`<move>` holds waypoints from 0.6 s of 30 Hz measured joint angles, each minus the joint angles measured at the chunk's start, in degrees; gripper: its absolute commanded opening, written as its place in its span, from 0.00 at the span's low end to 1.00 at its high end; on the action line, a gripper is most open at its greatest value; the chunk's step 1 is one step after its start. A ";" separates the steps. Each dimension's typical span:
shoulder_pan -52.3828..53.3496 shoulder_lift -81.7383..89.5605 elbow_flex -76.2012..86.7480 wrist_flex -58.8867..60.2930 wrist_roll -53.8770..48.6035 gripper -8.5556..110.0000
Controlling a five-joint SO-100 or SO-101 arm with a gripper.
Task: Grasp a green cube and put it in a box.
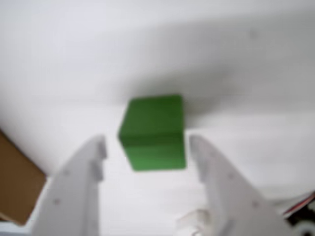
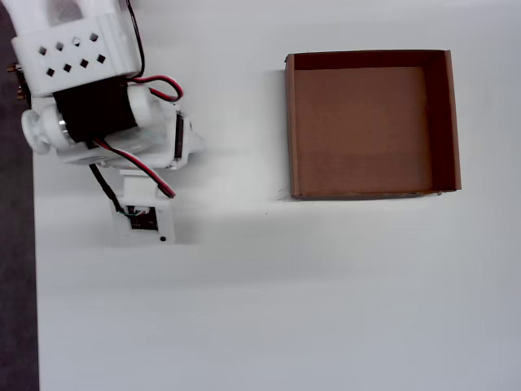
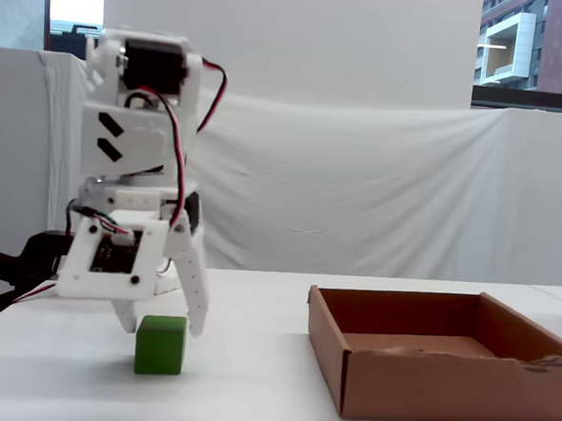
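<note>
Green cube bracketed by partly open jaws, before the pinch

Green cube (image 1: 154, 132) rests on the white table (image 3: 251, 380), well apart from the box (image 3: 443, 368), which lies to the right in the fixed view and is empty in the overhead view (image 2: 370, 122). The arm hides the cube from the overhead camera. The gripper (image 1: 147, 145) is partly open, one white finger (image 1: 81, 182) to either side of the cube in the wrist view, with a visible gap on each side; nothing is pinched. In the fixed view the fingertips (image 3: 196, 322) hang about level with the cube's top edge, so the jaws appear not yet low enough for a secure hold.

The step in hand is judged to be the final descent and closure. To do it well, the fingers should drop until the pads face the middle of the side faces, not the upper rim. The cube sits slightly turned to the jaws in the wrist view, so a small wrist roll would put flat pads on flat faces; otherwise closing may twist the cube or squeeze it out. Closure should be centred, so that neither finger pushes it aside first.
</note>
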 measured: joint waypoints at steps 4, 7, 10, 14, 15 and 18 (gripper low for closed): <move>0.00 0.00 1.85 -1.23 0.00 0.27; 0.00 0.00 2.90 -1.76 0.00 0.27; 0.00 0.00 3.34 -1.93 0.00 0.26; 0.00 0.00 3.69 -1.93 0.00 0.25; -0.09 0.00 3.69 -1.93 0.00 0.25; -0.44 0.00 4.13 -2.02 0.00 0.23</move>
